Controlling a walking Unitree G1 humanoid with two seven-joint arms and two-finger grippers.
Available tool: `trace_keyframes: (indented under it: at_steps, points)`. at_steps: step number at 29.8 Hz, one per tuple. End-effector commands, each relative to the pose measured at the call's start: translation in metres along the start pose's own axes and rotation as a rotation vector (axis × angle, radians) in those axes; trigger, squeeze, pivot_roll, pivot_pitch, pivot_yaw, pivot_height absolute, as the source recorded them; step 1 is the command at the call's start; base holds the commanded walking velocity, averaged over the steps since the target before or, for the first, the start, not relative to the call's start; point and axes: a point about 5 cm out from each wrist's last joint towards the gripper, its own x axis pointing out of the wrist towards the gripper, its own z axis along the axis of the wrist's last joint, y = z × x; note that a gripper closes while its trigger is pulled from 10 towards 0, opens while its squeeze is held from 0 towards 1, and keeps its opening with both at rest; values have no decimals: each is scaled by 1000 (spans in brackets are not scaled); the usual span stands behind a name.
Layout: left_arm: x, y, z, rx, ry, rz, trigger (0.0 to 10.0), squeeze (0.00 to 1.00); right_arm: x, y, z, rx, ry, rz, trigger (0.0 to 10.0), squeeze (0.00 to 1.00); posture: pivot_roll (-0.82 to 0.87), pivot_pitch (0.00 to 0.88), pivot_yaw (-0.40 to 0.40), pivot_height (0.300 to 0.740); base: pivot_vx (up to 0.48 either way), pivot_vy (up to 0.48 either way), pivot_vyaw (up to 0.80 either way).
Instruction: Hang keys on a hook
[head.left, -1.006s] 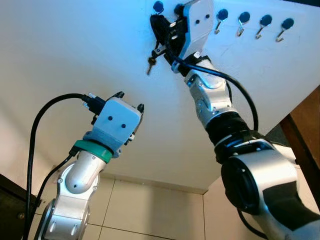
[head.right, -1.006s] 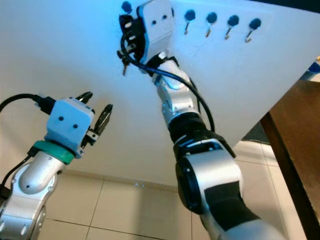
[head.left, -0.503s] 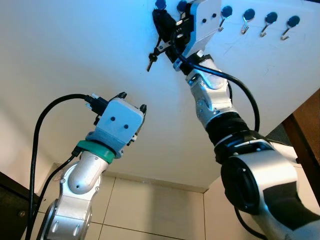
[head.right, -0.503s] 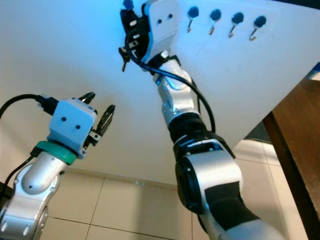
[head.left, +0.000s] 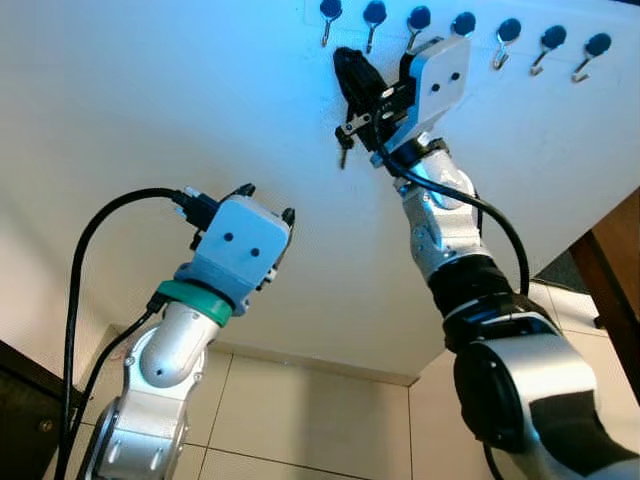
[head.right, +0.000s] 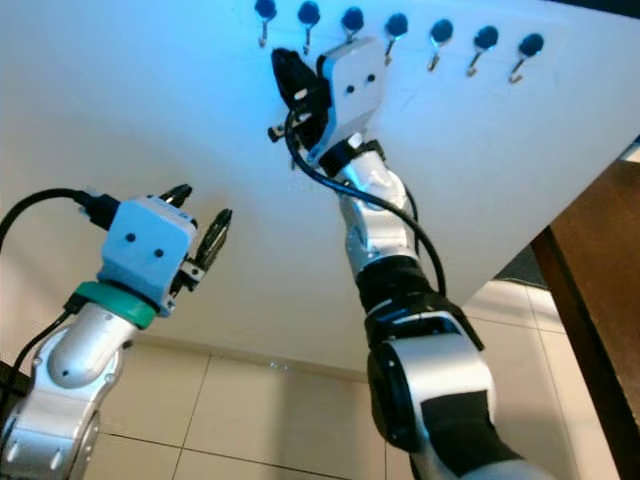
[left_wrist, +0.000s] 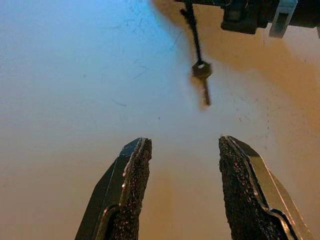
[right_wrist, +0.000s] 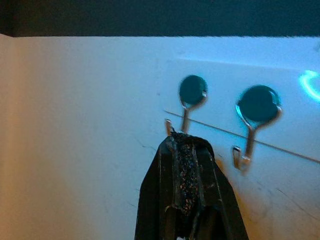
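Left eye view: near the top centre of the frame, the right gripper (head.left: 350, 80) is seen with its black fingers pressed together on a small dark metal key bunch (head.left: 345, 133), which dangles just below the fingertips, under a row of blue-capped silver wall hooks (head.left: 372, 20) on the white wall (head.left: 150, 90). At lower left, the left gripper (head.left: 265, 200) is held raised with its fingers apart, holding nothing.

A plain white wall (head.left: 150, 90) fills most of the scene, lit bluish near its top. Pale floor tiles (head.left: 300, 420) with dark joints meet its base. Brown wooden furniture (head.right: 600, 300) stands at the right edge.
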Motion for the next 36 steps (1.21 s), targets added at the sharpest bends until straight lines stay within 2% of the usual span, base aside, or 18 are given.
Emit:
trace_keyframes:
  at_steps: [1, 2, 3, 4, 7, 12, 17, 18, 19, 24, 31, 36]
  points:
    - [0, -4, -1, -6, -4, -16, 10000, 0, 6, 2, 6, 9, -24, 26, 10000, 0, 160, 161, 18, 740, 0, 0, 0]
    - [0, -4, -1, -6, -4, -16, 10000, 0, 6, 2, 6, 9, -24, 26, 10000, 0, 160, 161, 18, 740, 0, 0, 0]
    - [0, -3, -1, -4, -6, -12, 10000, 0, 15, 6, 12, 10, -42, 49, 10000, 0, 168, 161, 11, 740, 0, 0, 0]
    - [0, -3, -1, -4, -6, -12, 10000, 0, 15, 6, 12, 10, -42, 49, 10000, 0, 168, 161, 11, 740, 0, 0, 0]
    - [-2, -3, 0, 0, -3, -4, 10000, 0, 30, 15, 23, 20, -73, 83, 10000, 0, 178, 163, 2, 740, 0, 0, 0]
    - [-2, -4, 0, -1, -2, 0, 10000, 0, 39, 23, 27, 34, -79, 89, 10000, 0, 180, 167, 1, 740, 0, 0, 0]
    - [-2, -5, 0, -3, -3, 0, 10000, 0, 43, 31, 21, 17, -23, 84, 10000, 0, 185, 174, 1, 740, 0, 0, 0]
    - [-2, -5, 0, -3, -3, 0, 10000, 0, 43, 31, 21, 17, -23, 84, 10000, 0, 185, 174, 1, 740, 0, 0, 0]
    - [-2, -4, 0, -1, -2, 2, 10000, 0, 44, 28, 21, -41, -8, 47, 10000, 0, 187, 176, 2, 740, 0, 0, 0]
    - [-2, -4, -1, -1, 0, 2, 10000, 0, 42, 19, 24, -102, -18, -8, 10000, 0, 183, 178, 3, 740, 0, 0, 0]
    - [-2, -4, -1, -5, 0, -4, 10000, 0, 40, 13, 29, -129, -52, -21, 10000, 0, 173, 176, 13, 740, 0, 0, 0]
    - [0, -4, -1, -6, -3, -6, 10000, 0, 38, 15, 31, -95, -79, 42, 10000, 0, 169, 176, 16, 740, 0, 0, 0]
